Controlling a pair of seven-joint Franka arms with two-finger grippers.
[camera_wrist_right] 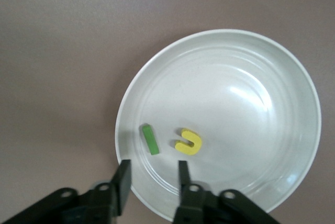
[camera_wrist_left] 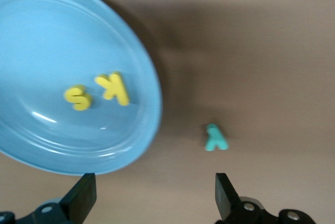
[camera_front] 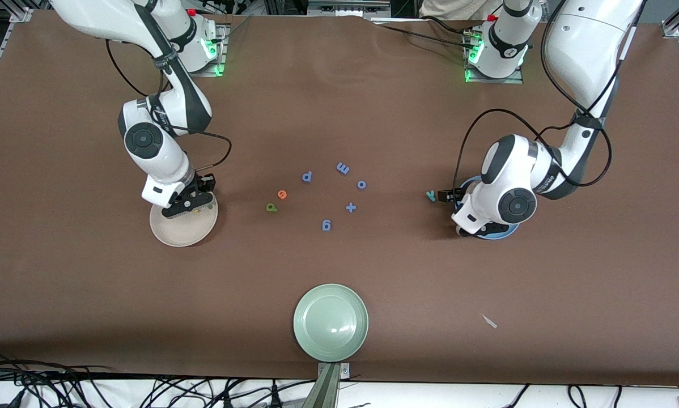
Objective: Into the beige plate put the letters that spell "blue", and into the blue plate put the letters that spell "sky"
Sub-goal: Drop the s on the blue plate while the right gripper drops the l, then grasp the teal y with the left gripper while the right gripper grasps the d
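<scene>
The left hand (camera_wrist_left: 152, 195) hangs wide open over the blue plate (camera_wrist_left: 31, 30)'s rim, yellow s (camera_wrist_left: 78, 97) and k (camera_wrist_left: 113, 88) inside; the teal y (camera_wrist_left: 215, 138) lies just outside it on the worktop (camera_front: 339, 113), likely next. The right hand (camera_wrist_right: 153, 179) hangs part-open, empty, over the beige plate (camera_wrist_right: 251, 103) holding the green l (camera_wrist_right: 150, 139) and yellow u (camera_wrist_right: 188, 142). The orange e (camera_front: 282, 194) and olive b (camera_front: 271, 207) wait mid-worktop.

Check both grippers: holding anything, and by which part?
Nothing held. Left gripper is open over the blue plate's edge; right gripper is open over the beige plate's edge.

No readable text or labels
</scene>
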